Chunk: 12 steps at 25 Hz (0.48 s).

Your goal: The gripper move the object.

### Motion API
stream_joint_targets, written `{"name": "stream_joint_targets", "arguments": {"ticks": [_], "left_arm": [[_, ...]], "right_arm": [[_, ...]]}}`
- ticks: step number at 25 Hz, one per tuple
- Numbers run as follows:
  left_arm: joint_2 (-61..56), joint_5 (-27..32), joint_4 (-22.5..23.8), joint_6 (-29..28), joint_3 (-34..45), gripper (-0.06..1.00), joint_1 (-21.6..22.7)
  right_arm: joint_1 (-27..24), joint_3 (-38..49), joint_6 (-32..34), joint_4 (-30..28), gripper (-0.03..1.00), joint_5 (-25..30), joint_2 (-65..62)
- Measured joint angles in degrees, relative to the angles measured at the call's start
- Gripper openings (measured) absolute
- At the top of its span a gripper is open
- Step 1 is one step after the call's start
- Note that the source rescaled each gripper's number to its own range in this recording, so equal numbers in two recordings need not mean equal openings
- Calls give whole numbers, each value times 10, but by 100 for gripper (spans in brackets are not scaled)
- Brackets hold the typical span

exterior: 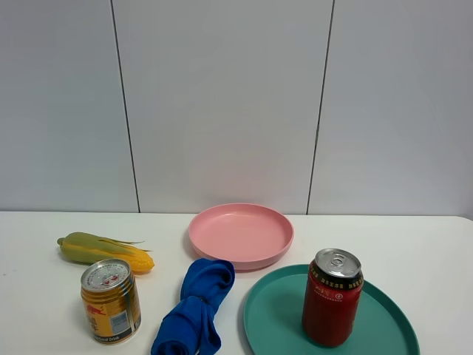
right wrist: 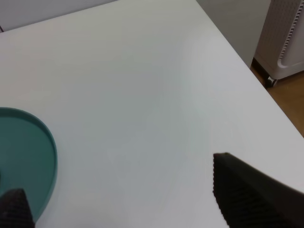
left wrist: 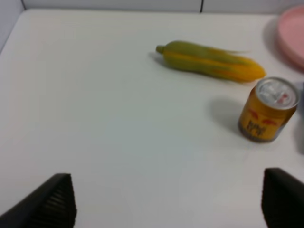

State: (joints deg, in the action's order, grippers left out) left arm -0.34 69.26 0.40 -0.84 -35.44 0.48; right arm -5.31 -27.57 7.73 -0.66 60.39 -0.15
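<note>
Exterior high view shows you the red can (exterior: 332,298) upright on the teal tray (exterior: 270,314), lower right of frame. Your right hand (right wrist: 123,199), jaws wide and empty, sits nearer it; the left hand (left wrist: 168,199) gapes wide too.
</note>
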Motion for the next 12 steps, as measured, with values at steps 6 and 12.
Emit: {"name": "stream_joint_targets", "arguments": {"ticks": [6,12], "left_arm": [[0,-22,-28,40,40,38,34],[0,-47,-13,31,46,38,35]], "right_arm": [[0,0,0,0,100,0,0],[0,0,0,0,100,0,0]]}}
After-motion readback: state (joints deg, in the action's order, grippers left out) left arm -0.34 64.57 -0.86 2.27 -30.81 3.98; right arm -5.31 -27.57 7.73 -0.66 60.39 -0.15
